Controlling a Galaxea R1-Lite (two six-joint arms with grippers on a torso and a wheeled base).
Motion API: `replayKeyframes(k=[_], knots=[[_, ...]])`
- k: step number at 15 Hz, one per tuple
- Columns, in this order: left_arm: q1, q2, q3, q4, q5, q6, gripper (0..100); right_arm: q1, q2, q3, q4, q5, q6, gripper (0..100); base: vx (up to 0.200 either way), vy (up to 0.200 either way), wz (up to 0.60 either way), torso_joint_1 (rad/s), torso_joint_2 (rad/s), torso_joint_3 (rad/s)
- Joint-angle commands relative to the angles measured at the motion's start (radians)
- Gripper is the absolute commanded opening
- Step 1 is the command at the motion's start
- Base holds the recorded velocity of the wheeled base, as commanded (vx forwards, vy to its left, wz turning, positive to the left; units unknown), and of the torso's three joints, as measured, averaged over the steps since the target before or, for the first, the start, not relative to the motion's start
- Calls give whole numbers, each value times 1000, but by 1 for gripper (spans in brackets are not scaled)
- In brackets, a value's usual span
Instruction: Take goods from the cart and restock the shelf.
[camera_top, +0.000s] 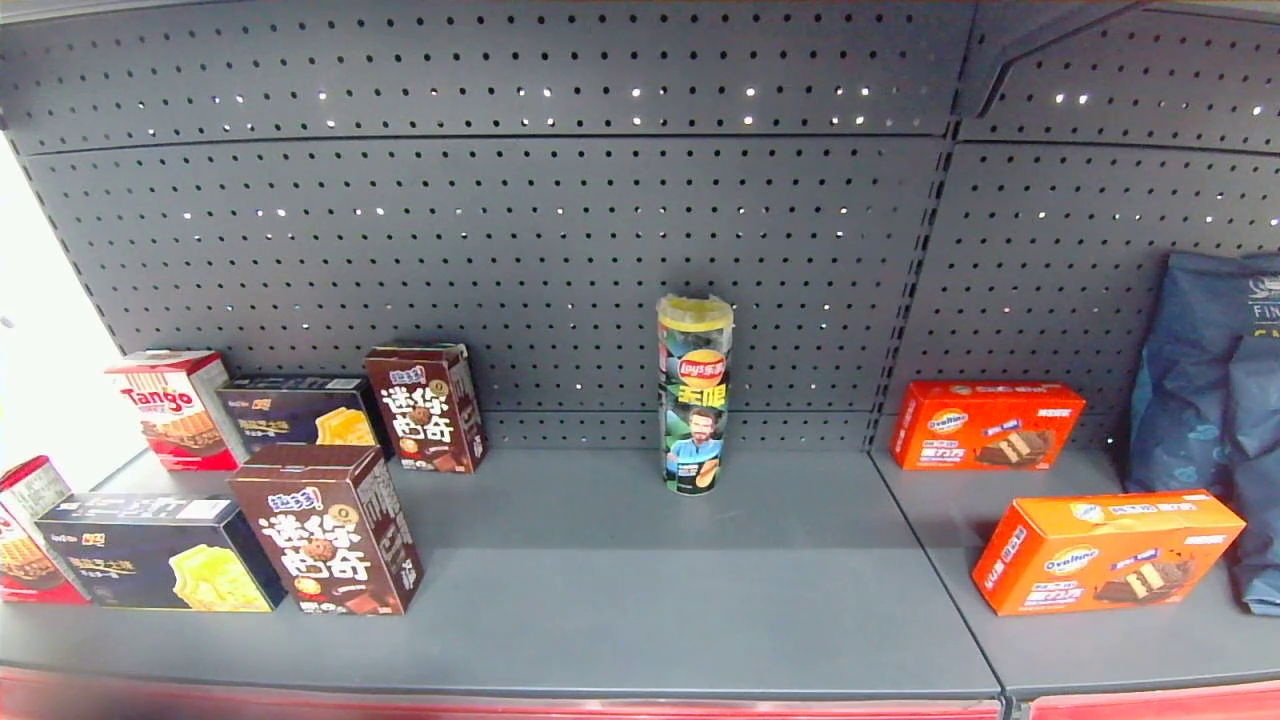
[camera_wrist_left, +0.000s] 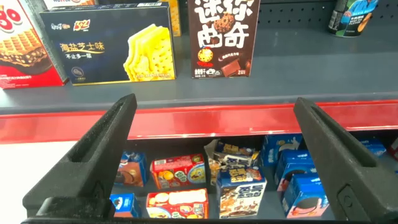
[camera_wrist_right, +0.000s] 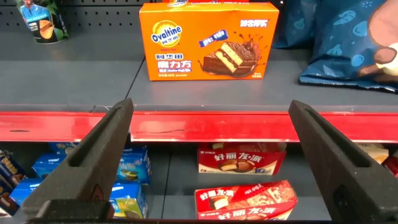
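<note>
A grey shelf board (camera_top: 620, 590) carries a tall chip can (camera_top: 694, 395) standing upright near the pegboard back. My left gripper (camera_wrist_left: 216, 102) is open and holds nothing. It hangs in front of the shelf's red front edge (camera_wrist_left: 211, 121), below a brown cookie box (camera_wrist_left: 222, 37) and a dark cracker box (camera_wrist_left: 112, 45). My right gripper (camera_wrist_right: 211, 106) is open and bare as well. It faces the red edge just below an orange cake box (camera_wrist_right: 207, 40).
On the left stand a red wafer box (camera_top: 175, 408), cracker boxes (camera_top: 160, 552) and two brown cookie boxes (camera_top: 330, 528). Two orange boxes (camera_top: 985, 425) and blue bags (camera_top: 1210, 400) fill the right. The lower shelf holds small blue cartons (camera_wrist_left: 242, 190) and red boxes (camera_wrist_right: 239, 158).
</note>
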Motion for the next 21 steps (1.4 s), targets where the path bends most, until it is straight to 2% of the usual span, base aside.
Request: replayKeyframes(k=[1,20,21], knots=[[0,1,0,1,0,1,100,0,0,0,0,0,0,100,0,0,600,2,-2,2],[0,1,0,0,-3,0,100,2,0,0,0,0,2,100,0,0,600,4,1,1],[0,1,0,0,-3,0,100,2,0,0,0,0,2,100,0,0,0,0,0,0]])
